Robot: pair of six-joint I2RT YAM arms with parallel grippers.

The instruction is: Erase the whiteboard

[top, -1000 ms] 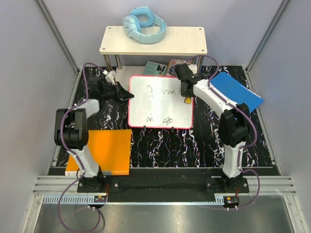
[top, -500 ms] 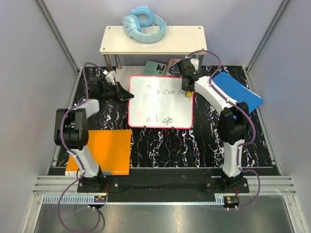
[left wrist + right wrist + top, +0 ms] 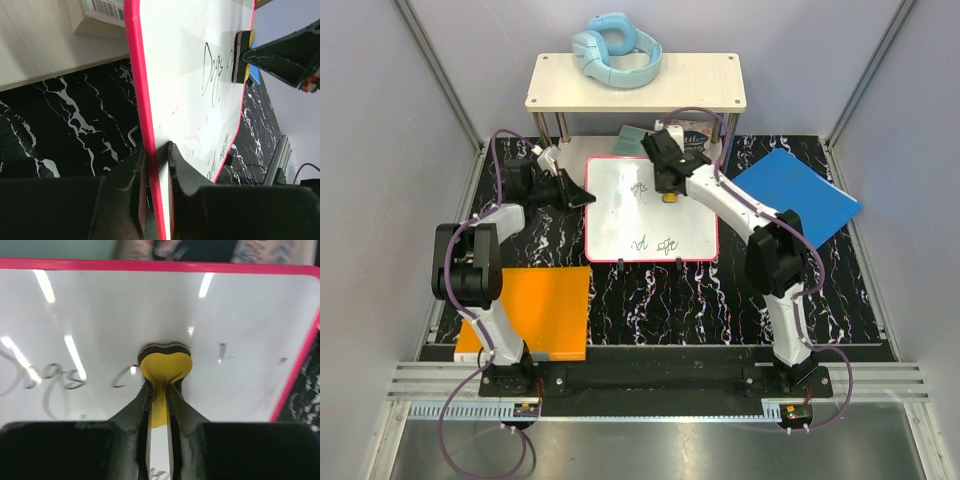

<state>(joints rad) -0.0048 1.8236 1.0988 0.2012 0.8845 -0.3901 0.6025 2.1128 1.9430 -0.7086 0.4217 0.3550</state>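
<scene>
1. The right end effector (image 3: 159, 392) is clamped on a yellow eraser (image 3: 165, 365). It pinches the eraser's soft back between both fingers, and the eraser's dark face is pressed against the whiteboard (image 3: 100, 310).
2. The eraser sits in the upper middle of the whiteboard, just right of the handwritten word "Dogs" (image 3: 60, 377) and close beside a lone curved stroke.
3. The left end effector (image 3: 156, 156) is closed on the whiteboard's left rim, with one finger on the writing face and the other behind it.
4. The whiteboard is glossy white with a thin red-pink rim and rounded corners, and it mirrors the ceiling lamps. There is dark writing at its upper middle and a second scrawl (image 3: 655, 242) near its lower edge. The upper right of its face carries only a few faint marks.
5. The whiteboard sits at the far middle of the black marbled worktop (image 3: 650, 300).
6. Just beyond the whiteboard stands a pale shelf (image 3: 636, 85) carrying light-blue headphones (image 3: 617, 50).
7. An orange sheet (image 3: 535, 310) lies near-left of the whiteboard, and a blue sheet (image 3: 800, 195) lies to its right.
</scene>
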